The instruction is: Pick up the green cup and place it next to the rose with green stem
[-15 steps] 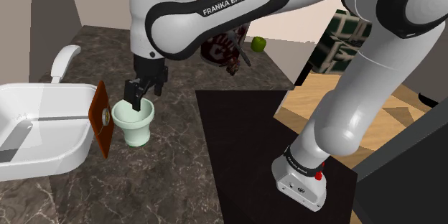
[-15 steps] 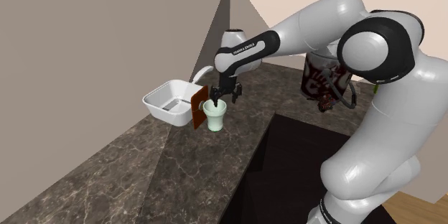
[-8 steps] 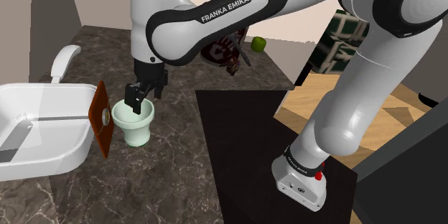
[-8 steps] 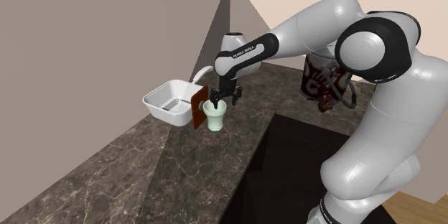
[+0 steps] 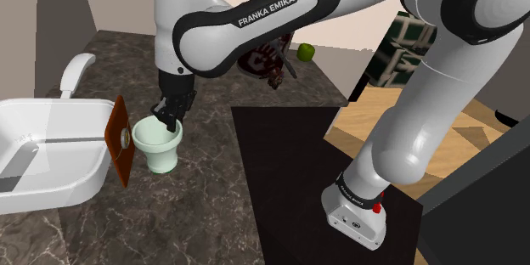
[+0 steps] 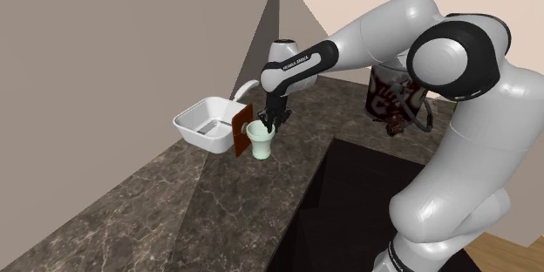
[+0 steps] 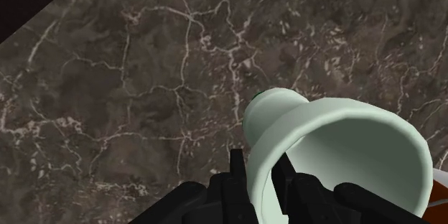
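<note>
Currently jaws pinching rim of pale green cup (image 5: 161, 157), upright on dark marble counter (image 5: 204, 200), near white sink (image 5: 59, 183).

a white sink (image 5: 89, 174) sits in the dark marble counter (image 5: 204, 187), an orange board (image 5: 118, 140) upright beside it.

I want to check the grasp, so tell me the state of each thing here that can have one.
green cup, upright on the counter, rim clasped.
gripper, shut on the cup's rim, one finger inside, one outside.
brown board, standing on edge between cup and sink.
rose, partly hidden behind the arm, pose unclear.
</note>
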`<state>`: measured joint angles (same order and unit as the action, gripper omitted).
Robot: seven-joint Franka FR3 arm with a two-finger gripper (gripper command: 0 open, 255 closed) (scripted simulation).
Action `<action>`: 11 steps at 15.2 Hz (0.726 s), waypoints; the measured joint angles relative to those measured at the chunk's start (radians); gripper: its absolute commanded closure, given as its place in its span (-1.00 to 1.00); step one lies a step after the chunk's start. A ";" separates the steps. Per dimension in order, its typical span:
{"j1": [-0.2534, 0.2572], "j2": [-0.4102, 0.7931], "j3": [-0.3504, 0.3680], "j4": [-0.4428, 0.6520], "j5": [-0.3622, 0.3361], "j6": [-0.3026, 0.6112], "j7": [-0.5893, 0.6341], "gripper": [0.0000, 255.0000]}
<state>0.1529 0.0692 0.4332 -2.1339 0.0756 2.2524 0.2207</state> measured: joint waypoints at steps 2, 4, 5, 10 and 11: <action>0.000 0.000 0.000 0.000 0.000 0.000 0.000 1.00; 0.000 0.000 0.000 0.000 0.000 0.000 0.000 1.00; 0.000 -0.003 0.000 0.003 0.001 -0.006 0.000 1.00; -0.003 -0.033 -0.001 0.033 0.013 -0.064 -0.006 1.00; -0.004 -0.038 -0.001 0.038 0.016 -0.075 -0.008 1.00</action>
<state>0.1486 0.0310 0.4318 -2.0956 0.0912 2.1779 0.2124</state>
